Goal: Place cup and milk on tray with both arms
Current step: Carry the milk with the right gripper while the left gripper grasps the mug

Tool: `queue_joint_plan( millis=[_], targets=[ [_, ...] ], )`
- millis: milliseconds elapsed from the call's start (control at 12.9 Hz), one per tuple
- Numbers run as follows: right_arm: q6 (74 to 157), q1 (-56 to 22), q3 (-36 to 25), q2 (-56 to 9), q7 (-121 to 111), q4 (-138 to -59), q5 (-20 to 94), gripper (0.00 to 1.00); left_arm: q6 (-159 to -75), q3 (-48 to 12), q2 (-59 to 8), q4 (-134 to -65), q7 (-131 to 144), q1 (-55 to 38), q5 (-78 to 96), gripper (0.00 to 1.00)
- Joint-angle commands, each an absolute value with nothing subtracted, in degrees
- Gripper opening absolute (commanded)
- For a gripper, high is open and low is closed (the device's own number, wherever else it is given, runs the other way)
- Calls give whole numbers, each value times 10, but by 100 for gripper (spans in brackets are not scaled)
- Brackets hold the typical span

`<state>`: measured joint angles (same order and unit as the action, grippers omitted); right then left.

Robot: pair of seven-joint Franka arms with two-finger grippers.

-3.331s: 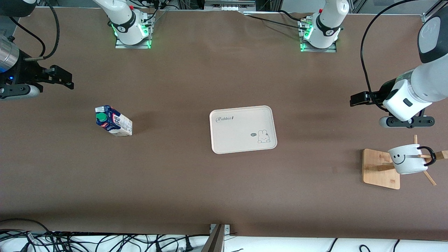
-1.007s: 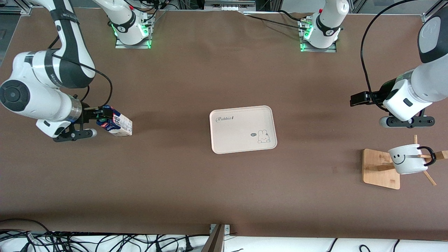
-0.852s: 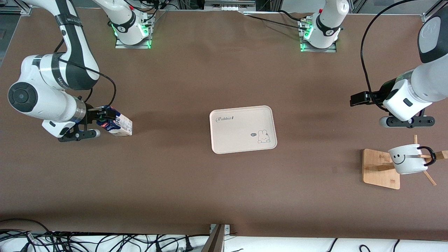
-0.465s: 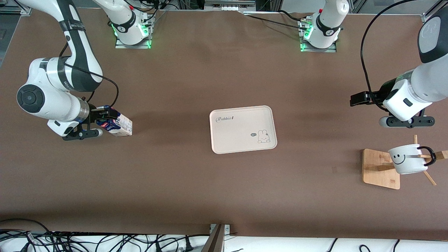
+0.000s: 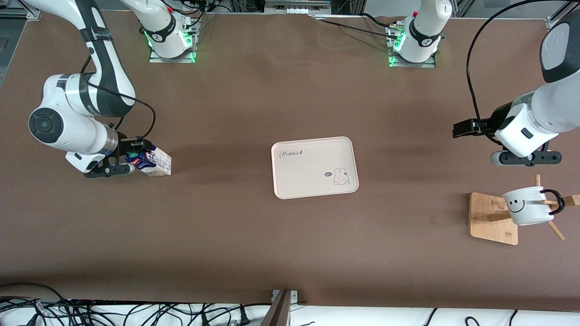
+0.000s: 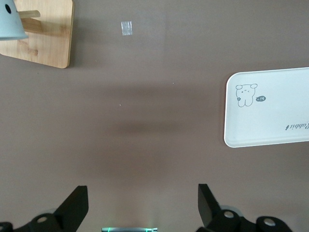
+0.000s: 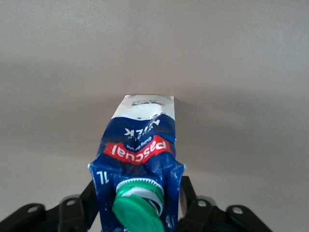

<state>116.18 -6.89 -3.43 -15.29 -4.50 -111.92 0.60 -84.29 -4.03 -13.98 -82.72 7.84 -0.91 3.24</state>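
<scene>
The dark blue and white milk carton (image 5: 152, 160) with a round green screw cap stood on the brown table (image 5: 226, 226) toward the right arm's end, well apart from the cream rectangular tray (image 5: 314, 167). The right end effector (image 5: 131, 156) was at the carton's top. In the right wrist view its black fingers (image 7: 187, 193) flanked the carton (image 7: 140, 164) on both sides just below the cap, closing on the dented blue top. The carton's printing read "pascual" on a red band, "MILK" above it and "1L" at one corner.

The tray, lettered "Rabbit" and bearing a small rabbit drawing, lay empty at the table's middle.

The left end effector (image 5: 461, 130) waited in the air over bare table, its fingers (image 6: 77, 208) spread wide. Nearer the front camera, the white mug (image 5: 528, 206) with a black smiley face and black loop handle hung on a wooden rack (image 5: 494, 219).
</scene>
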Motion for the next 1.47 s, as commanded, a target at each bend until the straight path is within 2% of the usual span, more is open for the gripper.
queue_joint_plan(
  millis=[0, 232, 387, 620, 930, 1085, 1239, 1394],
  targets=[
    [1167, -68, -35, -134, -49, -1138, 18, 63, -866, -40, -151, -806, 83, -11, 36, 100],
    [1165, -68, -35, -133, -49, -1136, 18, 52, -974, -39, -187, -801, 83, -15, 33, 100],
    [1159, -68, -33, -131, -48, -1131, 18, 46, -997, -33, -197, -801, 76, -4, 20, 100],
    [1120, -74, -22, -128, -40, -1094, 17, 45, -991, -27, -194, -797, 85, 1, -13, 100],
    [1036, -101, 26, -137, 16, -1000, 18, 45, -1018, -25, -183, -809, 87, 24, -47, 100],
    [1028, -156, 33, -156, 81, -971, 19, 45, -1104, -25, -151, -876, 88, 56, -41, 100],
    [1036, -211, 33, -191, 137, -941, 65, 45, -1237, -27, -90, -1009, 119, 81, -39, 100],
    [1036, -260, 33, -248, 204, -860, 94, 46, -1347, -27, -46, -1118, 207, 97, -39, 100]
  ],
)
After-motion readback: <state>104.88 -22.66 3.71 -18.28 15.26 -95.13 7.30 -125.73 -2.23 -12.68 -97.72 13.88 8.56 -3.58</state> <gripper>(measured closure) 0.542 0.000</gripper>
